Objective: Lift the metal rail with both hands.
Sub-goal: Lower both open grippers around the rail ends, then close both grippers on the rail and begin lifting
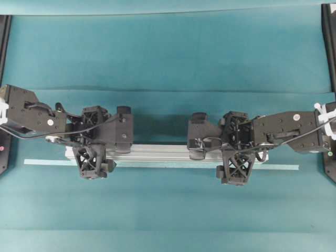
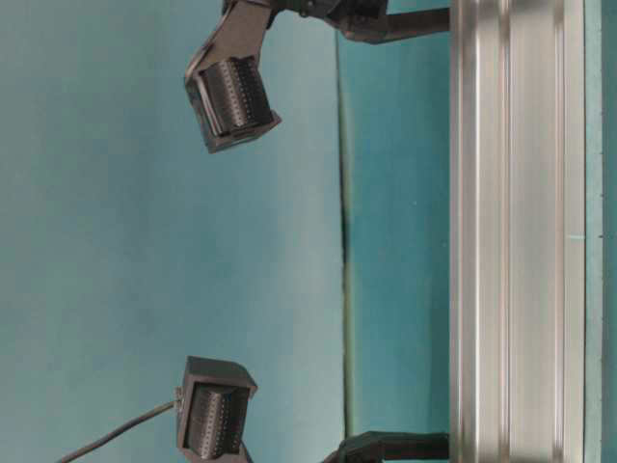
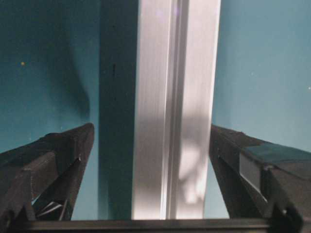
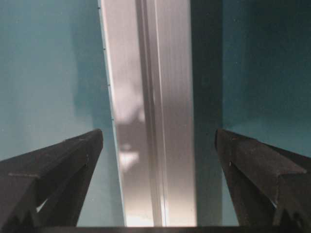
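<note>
A long silver metal rail (image 1: 157, 153) lies flat on the blue-green table (image 1: 168, 58). It sits a little toward the front edge of the table and runs from side to side, about the same way from the left edge as from the right edge. A thin pale tape strip (image 1: 44, 161) lies flat just in front of the rail and sticks out past both of its ends.

The left gripper (image 1: 93, 140) is over the left part of the rail. Its two black fingers (image 3: 58, 165) are spread wide, one on each side of the rail, and there is a gap between only one finger and the metal; the other is right up against it. It has hold of nothing.

The right gripper (image 1: 235, 147) is over the right part of the rail. Its fingers (image 4: 63, 165) are spread wide too, with the rail between them and a gap on both sides. It has hold of nothing either.
</note>
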